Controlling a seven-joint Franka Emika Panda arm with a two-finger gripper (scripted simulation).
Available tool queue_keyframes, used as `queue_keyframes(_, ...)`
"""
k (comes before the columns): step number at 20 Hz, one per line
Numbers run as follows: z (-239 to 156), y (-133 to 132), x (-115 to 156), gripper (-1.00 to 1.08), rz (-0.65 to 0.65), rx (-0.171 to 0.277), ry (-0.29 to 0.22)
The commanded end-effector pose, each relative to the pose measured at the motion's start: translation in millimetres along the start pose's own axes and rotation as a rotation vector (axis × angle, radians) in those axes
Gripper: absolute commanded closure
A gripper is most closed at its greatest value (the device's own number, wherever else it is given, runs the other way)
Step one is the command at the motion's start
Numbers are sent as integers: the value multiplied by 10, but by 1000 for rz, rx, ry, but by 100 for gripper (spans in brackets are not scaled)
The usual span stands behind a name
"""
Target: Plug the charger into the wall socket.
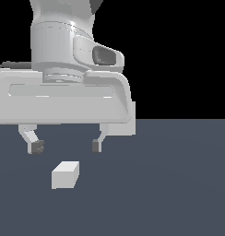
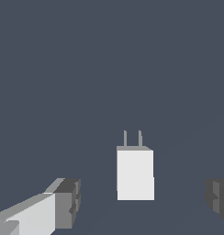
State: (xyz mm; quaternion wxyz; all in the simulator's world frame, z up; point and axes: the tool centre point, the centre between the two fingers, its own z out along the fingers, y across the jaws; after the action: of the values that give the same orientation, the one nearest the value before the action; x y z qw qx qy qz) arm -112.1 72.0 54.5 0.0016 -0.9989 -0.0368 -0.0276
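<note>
Below the wide-open hand (image 1: 66, 147), between its fingers, the charger (image 1: 65, 174) is seen lying on the surface (image 1: 179, 184); judged light and rigid, it is best gripped across its flat sides, clear of the prongs (image 2: 132, 138).

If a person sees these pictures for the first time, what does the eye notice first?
The big pale pincer fills the upper part of the exterior view's left, its jaws open above the dark floor. Just beneath it lies the small white charger, untouched. In the wrist view two thin prongs stick out from one end of the charger.
</note>
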Motion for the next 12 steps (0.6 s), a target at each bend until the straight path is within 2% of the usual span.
queue_keyframes(1, 86, 0, -11, -92, 0, 0, -1)
queue_keyframes(12, 425, -3, -30, -92, 0, -1, 0)
